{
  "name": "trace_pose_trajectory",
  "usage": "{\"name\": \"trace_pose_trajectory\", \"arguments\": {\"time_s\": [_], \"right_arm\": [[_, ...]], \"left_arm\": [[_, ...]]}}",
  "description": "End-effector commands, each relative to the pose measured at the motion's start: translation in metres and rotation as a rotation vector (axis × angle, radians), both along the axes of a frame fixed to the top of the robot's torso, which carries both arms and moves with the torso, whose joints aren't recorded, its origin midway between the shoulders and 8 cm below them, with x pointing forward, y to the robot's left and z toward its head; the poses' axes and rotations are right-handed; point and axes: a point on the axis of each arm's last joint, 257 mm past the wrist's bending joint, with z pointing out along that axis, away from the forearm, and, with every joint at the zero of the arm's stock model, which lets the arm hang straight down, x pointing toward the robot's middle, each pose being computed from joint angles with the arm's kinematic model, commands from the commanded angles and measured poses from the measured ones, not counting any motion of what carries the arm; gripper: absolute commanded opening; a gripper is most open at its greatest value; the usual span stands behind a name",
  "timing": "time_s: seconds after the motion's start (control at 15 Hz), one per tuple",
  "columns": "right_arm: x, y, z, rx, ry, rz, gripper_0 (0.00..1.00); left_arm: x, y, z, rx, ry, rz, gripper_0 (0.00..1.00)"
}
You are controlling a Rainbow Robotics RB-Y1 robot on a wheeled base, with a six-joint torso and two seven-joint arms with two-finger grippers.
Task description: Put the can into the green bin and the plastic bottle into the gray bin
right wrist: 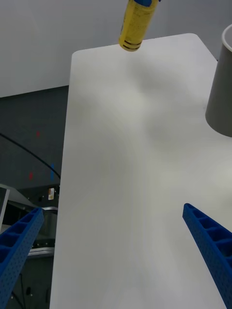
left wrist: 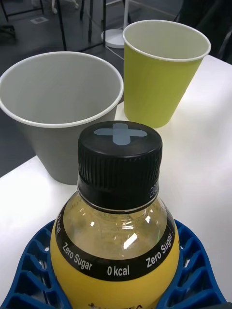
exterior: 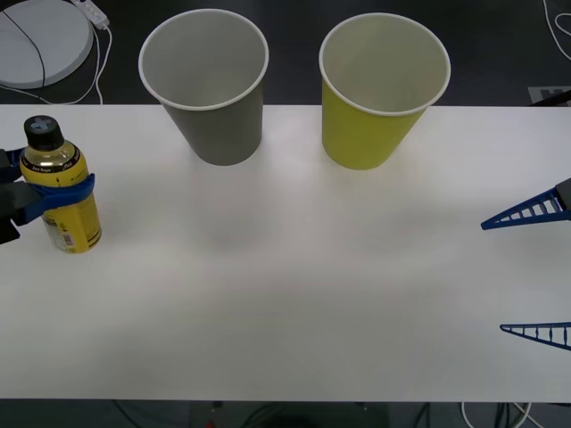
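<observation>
The plastic bottle (exterior: 64,201) is small and yellow with a dark cap, and it is held upright above the table's far left. My left gripper (exterior: 67,189) is shut on it, its blue fingers (left wrist: 34,270) wrapped around the body below the shoulder. The bottle's base is clear of the table. Behind it, at the table's back, stand the gray bin (exterior: 219,134) and, to its right, the green bin (exterior: 366,134), both upright with nothing visible inside. My right gripper (exterior: 492,276) is open over the table's right edge, holding nothing. The can is out of view.
The white table (exterior: 285,294) stretches bare between the two arms. A white round disc (exterior: 36,40) with a cable lies on the floor beyond the back left corner. In the right wrist view the bottle (right wrist: 135,24) and gray bin (right wrist: 222,87) are far off.
</observation>
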Motion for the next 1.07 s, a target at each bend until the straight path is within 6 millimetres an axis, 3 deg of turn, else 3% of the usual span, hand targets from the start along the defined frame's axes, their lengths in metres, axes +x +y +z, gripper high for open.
{"name": "trace_pose_trajectory", "arguments": {"time_s": [0.07, 0.4, 0.87, 1.07], "right_arm": [[0.0, 0.0, 0.0, 0.0, 0.0, 0.0, 1.0], [0.0, 0.0, 0.0, 0.0, 0.0, 0.0, 1.0], [0.0, 0.0, 0.0, 0.0, 0.0, 0.0, 1.0], [0.0, 0.0, 0.0, 0.0, 0.0, 0.0, 1.0]], "left_arm": [[0.006, 0.002, 0.016, 0.024, 0.038, 0.009, 0.0], [0.016, 0.009, 0.037, 0.065, 0.09, 0.002, 0.0], [0.031, 0.04, 0.071, 0.24, 0.147, -0.008, 0.0], [0.043, 0.04, 0.085, 0.245, 0.153, -0.013, 0.0]]}}
